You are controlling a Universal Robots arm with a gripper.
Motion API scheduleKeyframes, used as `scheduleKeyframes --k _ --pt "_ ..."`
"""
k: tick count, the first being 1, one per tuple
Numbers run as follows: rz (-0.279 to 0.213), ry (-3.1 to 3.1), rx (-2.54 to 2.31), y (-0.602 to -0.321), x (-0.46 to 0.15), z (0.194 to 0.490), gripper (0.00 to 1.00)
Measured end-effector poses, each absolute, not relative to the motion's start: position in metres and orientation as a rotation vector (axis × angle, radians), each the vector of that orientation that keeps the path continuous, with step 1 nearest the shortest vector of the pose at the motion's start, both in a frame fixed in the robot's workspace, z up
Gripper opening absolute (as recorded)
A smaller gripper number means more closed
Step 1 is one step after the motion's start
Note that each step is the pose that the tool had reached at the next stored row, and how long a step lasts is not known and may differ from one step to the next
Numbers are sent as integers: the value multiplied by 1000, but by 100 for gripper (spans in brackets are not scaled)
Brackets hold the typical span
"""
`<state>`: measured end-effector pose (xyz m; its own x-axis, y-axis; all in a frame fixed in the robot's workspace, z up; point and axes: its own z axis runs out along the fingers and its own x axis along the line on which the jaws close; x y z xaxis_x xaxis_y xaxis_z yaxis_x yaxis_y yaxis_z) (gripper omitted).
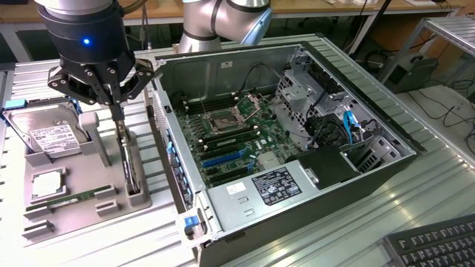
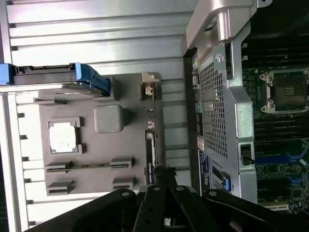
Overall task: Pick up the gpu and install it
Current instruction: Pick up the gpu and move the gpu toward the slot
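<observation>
We judge the job as barely begun. The gripper is pinched together on the top edge of the graphics card, as far as we can tell. The card stands on edge in its slot in the grey tray, directly below the gripper. Lifting it out, carrying it over and seating it are all left to do.

The tray also holds a hard drive, a processor chip and a memory stick. All three lie on the side of the gripper away from the computer case.

The case lies open just beside the gripper on its other side. Inside it we see the motherboard, and its blue card slots have nothing in them.
</observation>
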<state>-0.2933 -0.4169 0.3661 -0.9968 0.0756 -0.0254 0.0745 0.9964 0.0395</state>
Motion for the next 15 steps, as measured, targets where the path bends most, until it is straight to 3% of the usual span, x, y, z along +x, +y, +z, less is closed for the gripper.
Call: scheduleKeyframes --k 1,2,3,5,6,15 --pt "60 3112 117 -417 -293 366 11" --pt "60 3112 117 -417 -293 366 17" --pt "60 3112 117 -417 -293 366 36" --pt "60 3111 117 -417 -296 364 36" --pt "60 3110 117 -417 -299 360 42" --pt "60 3110 117 -418 -308 337 42"
